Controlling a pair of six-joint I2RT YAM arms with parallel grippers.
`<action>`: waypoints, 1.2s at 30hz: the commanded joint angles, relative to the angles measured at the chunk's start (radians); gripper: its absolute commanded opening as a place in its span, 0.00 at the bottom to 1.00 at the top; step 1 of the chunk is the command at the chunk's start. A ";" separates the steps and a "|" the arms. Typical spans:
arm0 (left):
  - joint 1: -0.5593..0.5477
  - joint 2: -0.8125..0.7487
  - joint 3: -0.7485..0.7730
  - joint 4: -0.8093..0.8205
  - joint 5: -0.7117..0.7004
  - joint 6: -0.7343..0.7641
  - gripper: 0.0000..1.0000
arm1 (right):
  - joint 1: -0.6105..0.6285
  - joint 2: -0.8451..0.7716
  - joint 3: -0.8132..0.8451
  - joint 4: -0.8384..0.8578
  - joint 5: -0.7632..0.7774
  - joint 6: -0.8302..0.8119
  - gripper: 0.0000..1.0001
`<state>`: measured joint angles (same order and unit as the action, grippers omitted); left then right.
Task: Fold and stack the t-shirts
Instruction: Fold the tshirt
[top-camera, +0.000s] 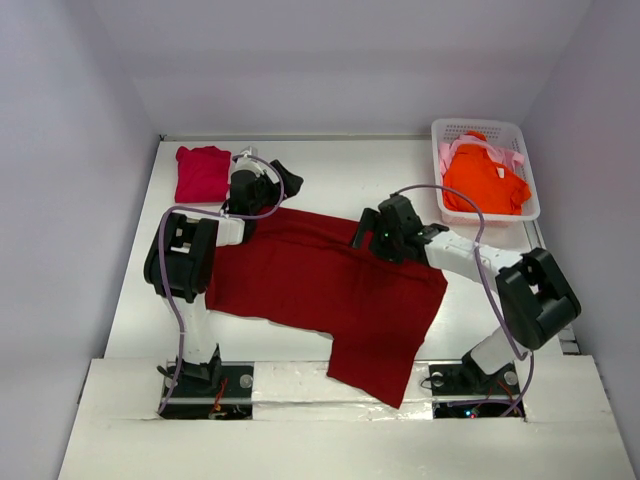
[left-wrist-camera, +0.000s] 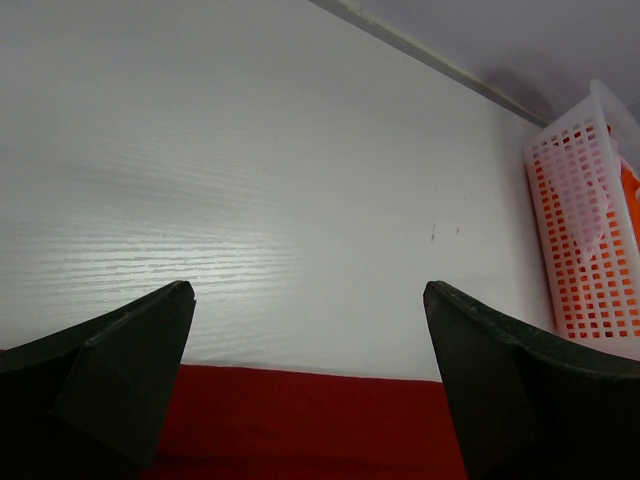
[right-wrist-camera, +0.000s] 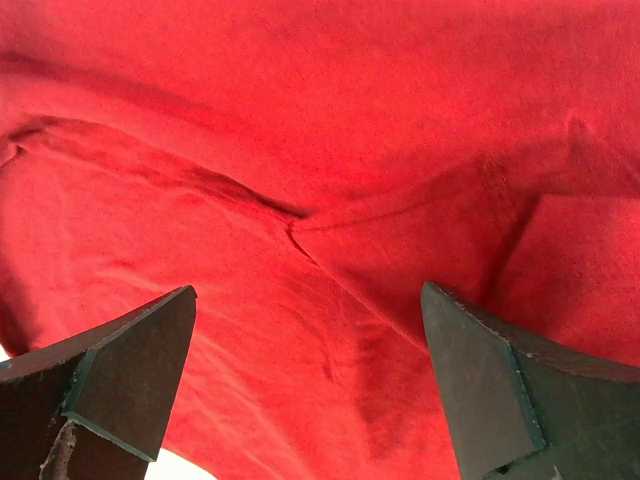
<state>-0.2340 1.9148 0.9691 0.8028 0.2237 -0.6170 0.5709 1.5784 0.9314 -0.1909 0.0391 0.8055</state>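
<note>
Dark red t-shirt (top-camera: 320, 285) lay spread flat between arms, long axis far-left to near-right. Left gripper (left-wrist-camera: 310, 300), jaws wide, empty, sat just beyond far edge; right gripper (right-wrist-camera: 308, 300), jaws wide, empty, hung directly over cloth, nearer.

You have bare table (top-camera: 340, 170) along the far edge, between the folded crimson-pink shirt (top-camera: 202, 172) in the far left corner and the basket (top-camera: 478, 124) in the far right. The dark red shirt (top-camera: 320, 285) covers the middle, overhanging the near edge.
</note>
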 joint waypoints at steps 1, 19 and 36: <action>0.001 -0.053 -0.012 0.039 -0.003 0.019 0.99 | 0.007 -0.067 -0.060 0.057 -0.008 0.021 0.99; 0.001 -0.072 -0.029 0.049 0.002 0.019 0.99 | 0.046 -0.265 -0.154 -0.007 0.021 0.093 0.99; -0.028 -0.023 -0.035 0.105 0.057 -0.032 0.99 | 0.046 -0.181 0.023 -0.071 0.084 0.012 1.00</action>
<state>-0.2424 1.9060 0.9428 0.8474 0.2577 -0.6365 0.6098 1.3663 0.8696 -0.2504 0.0738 0.8585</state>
